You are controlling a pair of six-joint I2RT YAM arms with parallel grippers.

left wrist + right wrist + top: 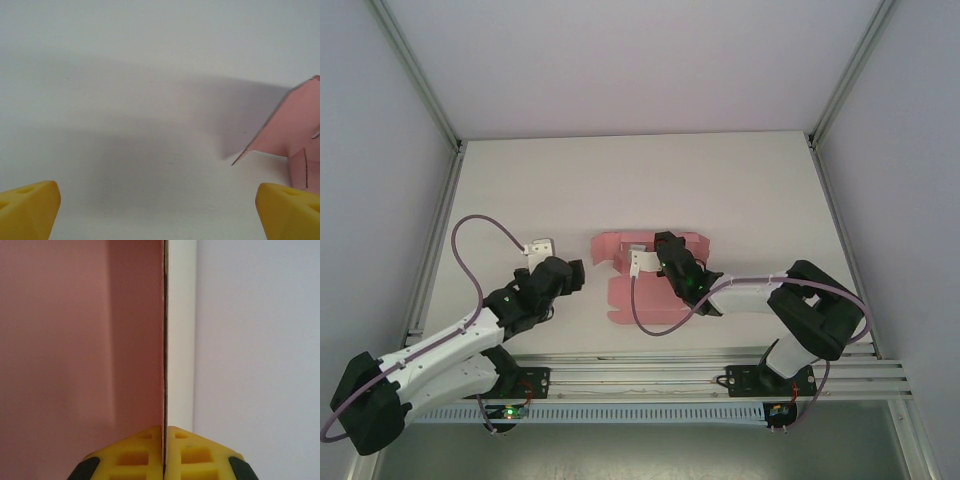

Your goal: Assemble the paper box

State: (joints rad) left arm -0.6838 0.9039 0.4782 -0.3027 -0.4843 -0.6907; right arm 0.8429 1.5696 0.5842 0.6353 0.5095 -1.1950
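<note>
Pink card lies near the middle of the white table (740, 180) in the top view. This is the paper box (625, 300), a mostly flat sheet with its flaps spread out and some edges lifted up. The right gripper (663, 247) reaches in from the right and sits over the far half of the sheet. The left gripper (576, 274) is just to the left of the sheet and does not touch it. In the left wrist view, the left gripper (160, 212) shows 2 yellow fingertips (30, 207), 1 in each bottom corner. They are far apart, with bare table between them and nothing in them. The paper box (295, 125) pokes in at the right side, with a pink flap tilted up off the table and a grey shadow beside it. In the right wrist view, the right gripper (164, 452) has its 2 yellow pads (130, 457) pressed together on a thin wall of the card, seen from its edge. Left of that edge the paper box (75, 340) is pink. Just right of the edge runs a pale strip.
</note>
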